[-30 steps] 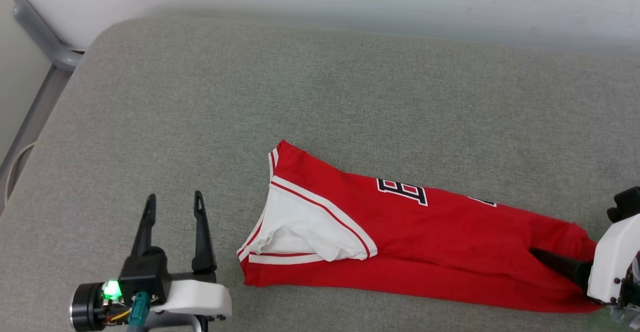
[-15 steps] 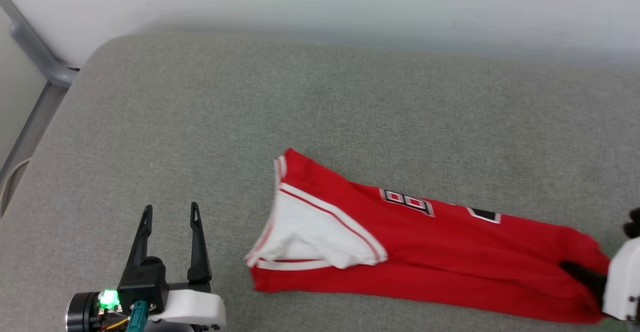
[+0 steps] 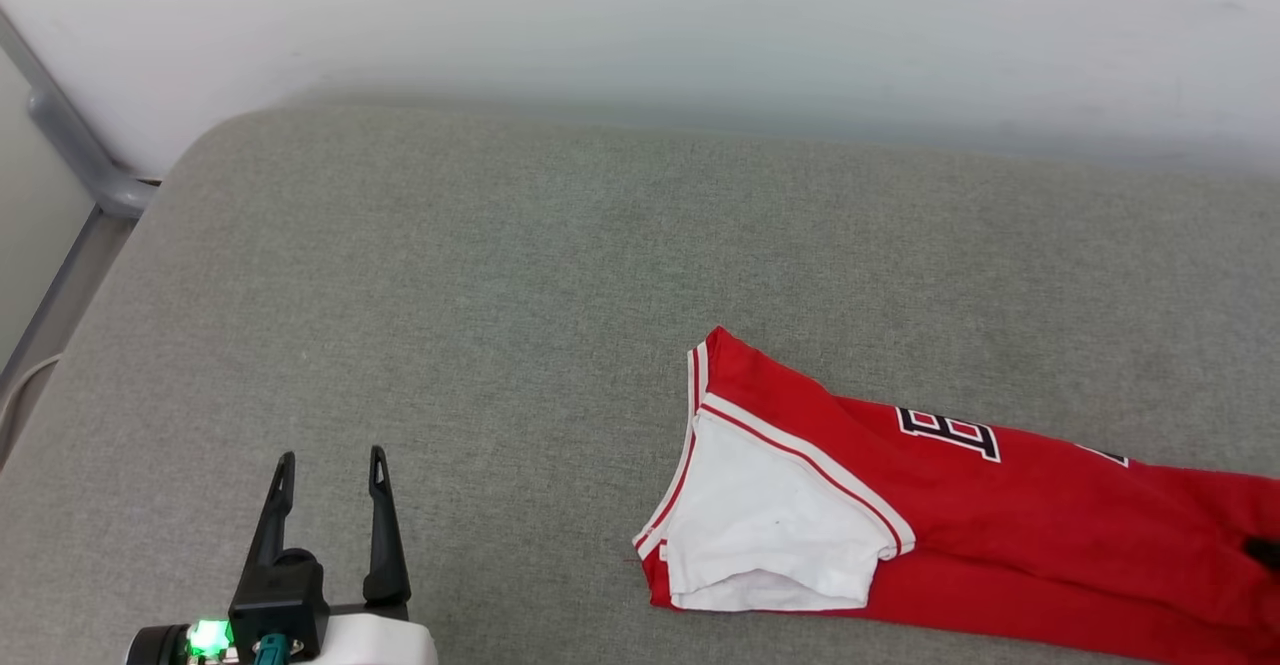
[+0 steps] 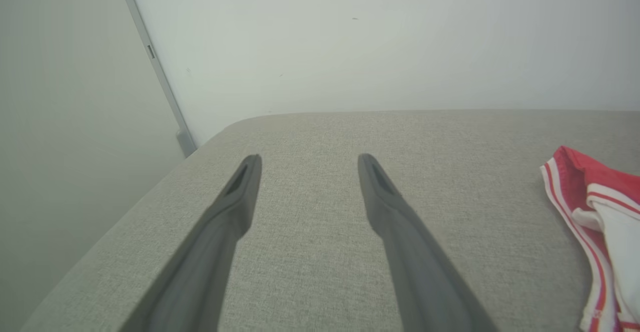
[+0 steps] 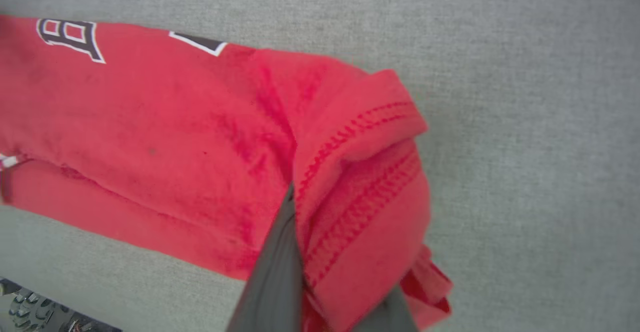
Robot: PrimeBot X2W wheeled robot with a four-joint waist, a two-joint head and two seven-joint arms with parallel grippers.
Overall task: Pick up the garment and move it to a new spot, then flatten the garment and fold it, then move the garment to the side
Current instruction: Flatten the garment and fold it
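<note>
Far left: grey rail against the pale wall.

Near left: left gripper is held well above the bare grey cushion. Fingers are spread wide with nothing between them, well apart from the shirt.

Centre to right: shirt lies on the cushion as a long narrow band. White sleeve is at its left end, black-and-white lettering is along the upper side, and the rest runs off the right edge.

Far right: right gripper is clamped tight on the bunched red hem. The cloth is puckered against one finger.
</note>
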